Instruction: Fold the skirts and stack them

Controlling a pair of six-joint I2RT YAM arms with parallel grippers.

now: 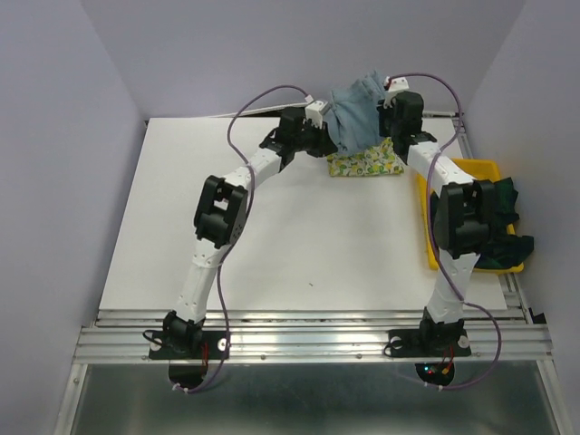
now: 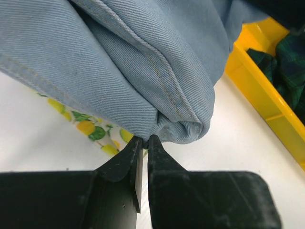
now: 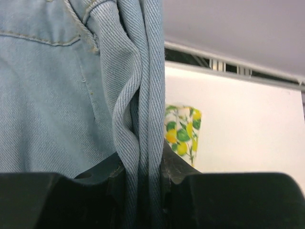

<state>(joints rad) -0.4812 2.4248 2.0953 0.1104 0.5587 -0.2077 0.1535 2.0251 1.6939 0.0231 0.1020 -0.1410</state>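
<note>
Left fingers (image 2: 121,162): clenched on a small fold of the blue-grey skirt (image 2: 143,57).
Right fingers (image 3: 178,167): clamped around its bunched edge.
Blue-grey skirt: hangs between both arms, above the far side of the counter (image 1: 299,236).
Lemon skirt (image 1: 362,165): folded, lying beneath it.
Plaid skirt (image 1: 498,227): heaped in the yellow tray (image 1: 471,168), right.

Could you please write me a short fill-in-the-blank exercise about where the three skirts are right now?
1. The left gripper and the right gripper both pinch the denim skirt, which is light ____.
2. The printed skirt on the table beneath it shows green leaves and ____.
3. The plaid skirt sits in the ____ tray.
Missing words: blue; lemons; yellow.
</note>
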